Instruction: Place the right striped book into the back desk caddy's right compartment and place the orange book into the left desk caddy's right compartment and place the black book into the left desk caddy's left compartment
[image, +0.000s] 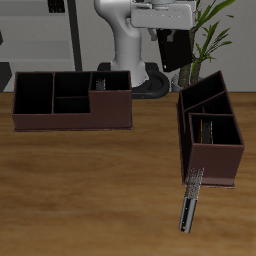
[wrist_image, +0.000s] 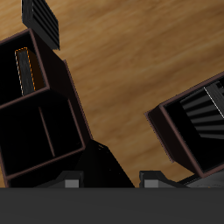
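Note:
My gripper (image: 168, 38) hangs high over the table's back, shut on the black book (image: 172, 52), which hangs downward from the fingers. In the wrist view the black book (wrist_image: 103, 166) fills the space between the fingers (wrist_image: 73, 180). Below and toward the table's front stands the left desk caddy (image: 232, 150), end-on. The orange book (wrist_image: 26, 70) stands on edge in that caddy's (wrist_image: 77, 122) compartment nearest the front edge. The back desk caddy (image: 70, 118) sits broadside, with the right striped book (image: 101, 82) upright in its end compartment; the wrist view shows the stripes (wrist_image: 206, 109) too.
A slimmer striped book (image: 190, 203) stands upright on the wood just in front of the left desk caddy, near the table's front edge. The robot's white base (image: 128, 50) and a potted plant (image: 205, 40) stand behind the caddies.

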